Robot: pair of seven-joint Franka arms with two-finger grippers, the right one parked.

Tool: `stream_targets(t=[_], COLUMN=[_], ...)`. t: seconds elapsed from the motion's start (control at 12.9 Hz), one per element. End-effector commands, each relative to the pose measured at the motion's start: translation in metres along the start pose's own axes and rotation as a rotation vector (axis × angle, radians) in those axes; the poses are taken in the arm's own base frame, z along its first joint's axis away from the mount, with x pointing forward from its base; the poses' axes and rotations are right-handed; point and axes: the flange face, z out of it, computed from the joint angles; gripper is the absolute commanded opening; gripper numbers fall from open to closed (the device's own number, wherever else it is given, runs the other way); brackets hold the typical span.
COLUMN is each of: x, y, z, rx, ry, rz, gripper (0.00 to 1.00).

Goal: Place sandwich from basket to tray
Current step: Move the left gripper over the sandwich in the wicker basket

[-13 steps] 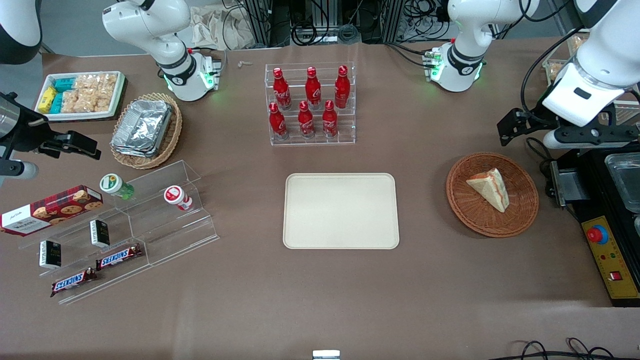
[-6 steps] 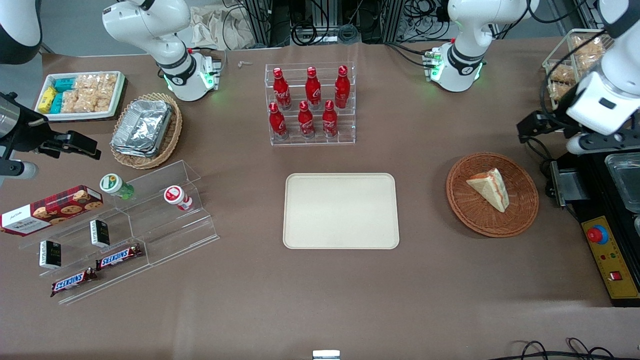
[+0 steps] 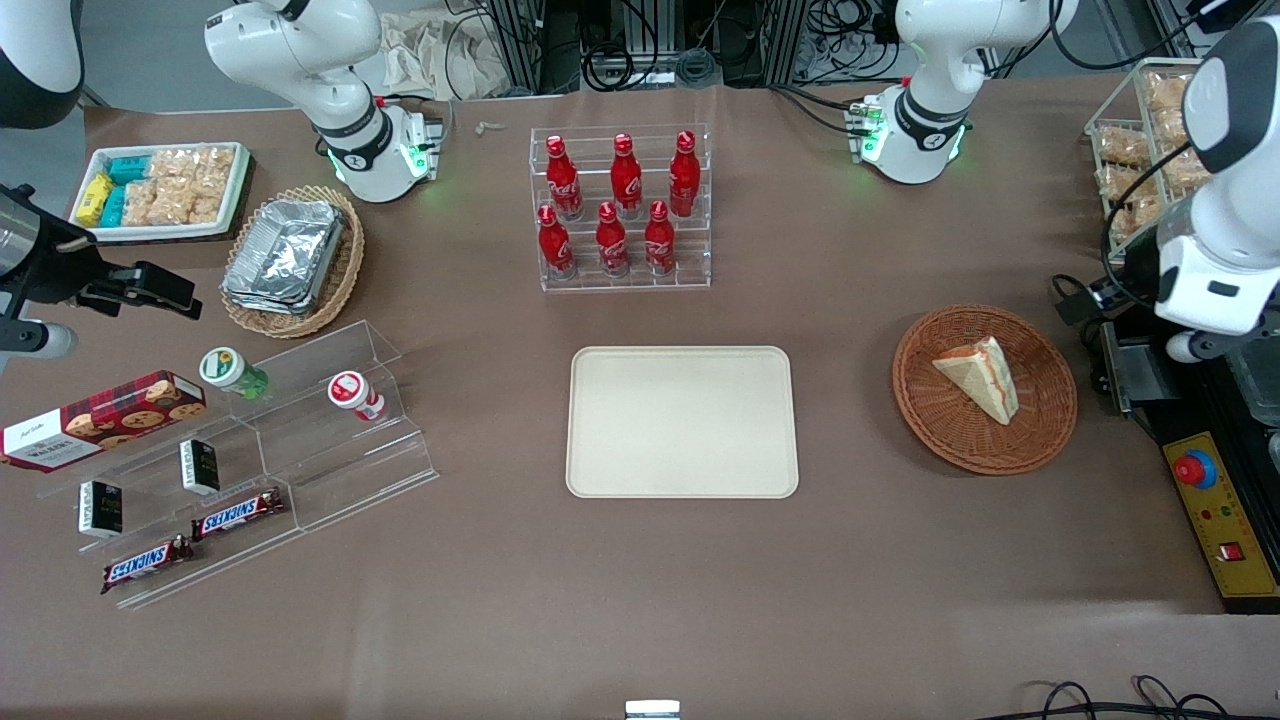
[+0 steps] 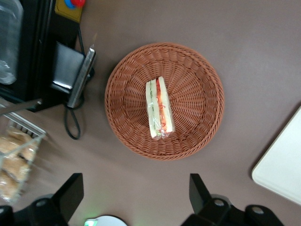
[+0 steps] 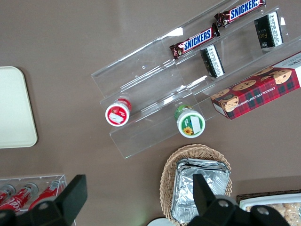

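The sandwich (image 3: pixel 980 380) is a pale bread wedge with red and green filling, lying in the round reddish-brown basket (image 3: pixel 940 425) toward the working arm's end of the table. The cream tray (image 3: pixel 680 420) lies flat mid-table and holds nothing. The left arm's white wrist (image 3: pixel 1210 290) hangs high beside the basket, over black equipment. In the left wrist view the gripper (image 4: pixel 135 195) is open and empty, well above the table, with the sandwich (image 4: pixel 159 107), the basket (image 4: pixel 197 94) and a corner of the tray (image 4: pixel 282 169) below.
A black control box with a red button (image 3: pixel 1215 500) stands beside the basket. A wire rack of snack bags (image 3: pixel 1140 150) stands farther back. An acrylic rack of red bottles (image 3: pixel 620 210) stands farther back than the tray. Clear steps with snacks (image 3: pixel 250 450) lie toward the parked arm's end.
The left arm has swung away from the basket toward its own end of the table and nearer to the front camera, uncovering the wire rack. The sandwich has not moved.
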Motion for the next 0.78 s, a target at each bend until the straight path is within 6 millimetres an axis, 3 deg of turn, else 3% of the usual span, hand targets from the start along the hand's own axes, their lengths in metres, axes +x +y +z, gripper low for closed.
stream_targets(t=[0.0, 0.31, 0.47, 0.7], x=[-0.012, -0.012, -0.006, 0.003], y=[-0.018, -0.003, 0.017, 0.027], z=[0.043, 0.117, 0.153, 0.190], rx=[-0.050, -0.087, -0.066, -0.049], ry=[0.004, 0.036, 0.009, -0.013], rz=[-0.092, -0.236, -0.269, -0.299], gripper=[1.00, 1.00, 1.00, 1.00])
